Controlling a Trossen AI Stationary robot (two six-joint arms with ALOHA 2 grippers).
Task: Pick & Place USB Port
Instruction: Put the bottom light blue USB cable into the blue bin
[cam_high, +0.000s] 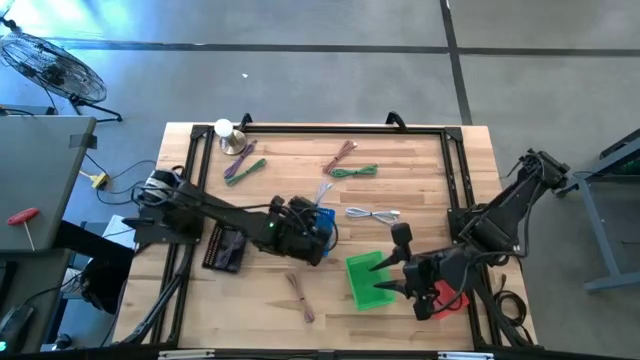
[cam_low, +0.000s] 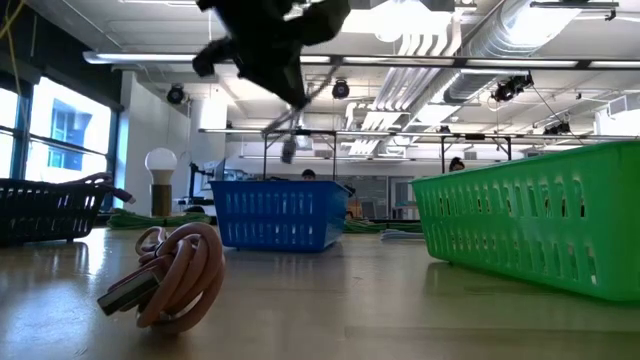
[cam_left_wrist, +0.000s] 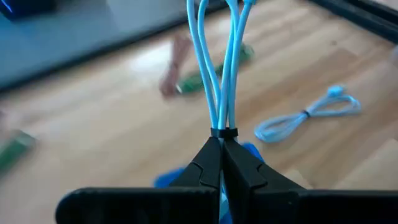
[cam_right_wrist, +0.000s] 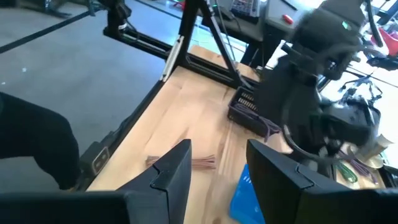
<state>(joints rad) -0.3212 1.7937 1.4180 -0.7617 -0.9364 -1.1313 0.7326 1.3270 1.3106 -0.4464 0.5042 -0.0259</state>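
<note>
A light-blue USB cable bundle (cam_left_wrist: 217, 68) is in my left gripper (cam_left_wrist: 222, 146), which is shut on it above the blue basket (cam_high: 322, 228) at mid-table. In the low view the cable (cam_low: 288, 135) hangs in the air under the arm. My right gripper (cam_high: 381, 278) stands open and empty over the green basket (cam_high: 366, 283); its two fingers (cam_right_wrist: 177, 165) show apart in the right wrist view. A second pale cable (cam_high: 372, 213) lies flat on the wood just right of the blue basket. My left gripper pinches the bundle between its two fingertips at the dark tie (cam_left_wrist: 222, 132) that binds the strands. The looped strands (cam_left_wrist: 231, 43) run on past the fingertips, in line with the fingers. The cable is lifted clear of the table, over the blue basket.
A dark purple basket (cam_high: 225, 248) sits at the left and a red one (cam_high: 452, 298) at the right. Loose cables lie about: brown (cam_high: 300, 296) near the front, brown (cam_high: 341, 155), green (cam_high: 355, 172) and green-purple (cam_high: 243, 165) at the back. A lamp (cam_high: 225, 132) stands at the far left corner.
</note>
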